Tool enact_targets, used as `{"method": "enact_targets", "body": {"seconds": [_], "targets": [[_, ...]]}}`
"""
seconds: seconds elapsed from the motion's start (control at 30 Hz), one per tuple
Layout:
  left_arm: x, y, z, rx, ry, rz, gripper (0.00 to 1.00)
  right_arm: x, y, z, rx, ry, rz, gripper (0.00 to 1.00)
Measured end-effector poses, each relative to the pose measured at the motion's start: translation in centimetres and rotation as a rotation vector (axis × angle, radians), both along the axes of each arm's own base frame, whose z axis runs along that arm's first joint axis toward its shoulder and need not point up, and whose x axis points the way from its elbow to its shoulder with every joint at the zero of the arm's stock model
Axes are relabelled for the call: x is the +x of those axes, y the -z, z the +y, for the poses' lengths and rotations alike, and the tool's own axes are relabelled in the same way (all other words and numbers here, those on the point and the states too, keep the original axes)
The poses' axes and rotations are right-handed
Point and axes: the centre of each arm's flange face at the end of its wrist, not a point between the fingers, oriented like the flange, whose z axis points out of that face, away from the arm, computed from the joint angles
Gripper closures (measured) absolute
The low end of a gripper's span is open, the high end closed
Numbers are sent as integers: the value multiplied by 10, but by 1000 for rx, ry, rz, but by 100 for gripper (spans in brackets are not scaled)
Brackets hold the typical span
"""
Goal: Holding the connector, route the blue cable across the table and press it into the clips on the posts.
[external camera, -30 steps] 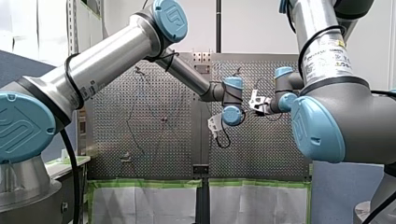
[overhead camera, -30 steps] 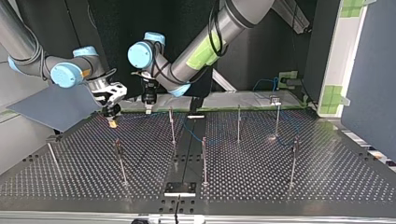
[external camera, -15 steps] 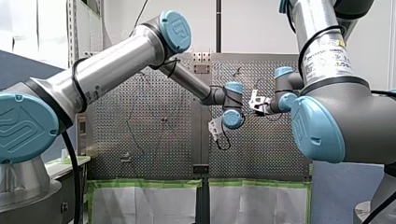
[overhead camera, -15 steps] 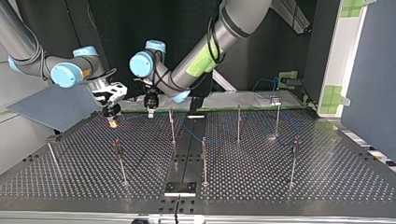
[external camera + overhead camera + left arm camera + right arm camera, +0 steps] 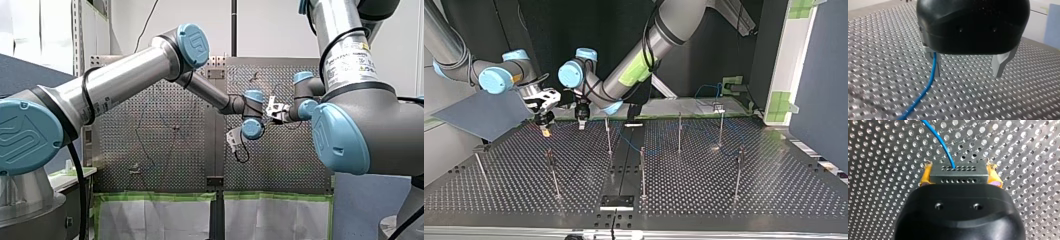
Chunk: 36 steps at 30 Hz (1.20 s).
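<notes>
My right pincer (image 5: 959,178) clamps the connector (image 5: 958,171); my left pincer (image 5: 967,67), apart, should close loosely on the cable (image 5: 927,86) between its jaws.

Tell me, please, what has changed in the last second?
My left gripper came lower toward the table and slightly toward the top view's left, nearer my right gripper. It is open, the blue cable running beside one finger. My right gripper stayed in place, shut on the connector; the posts did not move.
</notes>
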Motion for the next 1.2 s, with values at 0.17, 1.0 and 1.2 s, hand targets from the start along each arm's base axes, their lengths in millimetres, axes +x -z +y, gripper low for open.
{"method": "enact_targets", "body": {"seconds": [0.17,1.0,1.2], "targets": [[2,-16,-8,-25,-7,-22,22,1,0,0,0,-2,0,100],[-9,-20,7,59,-111,39,100,-4,-39,2,-28,-3,-10,100],[-18,-43,10,60,-142,44,100,-5,-43,4,-23,-6,-7,100]]}}
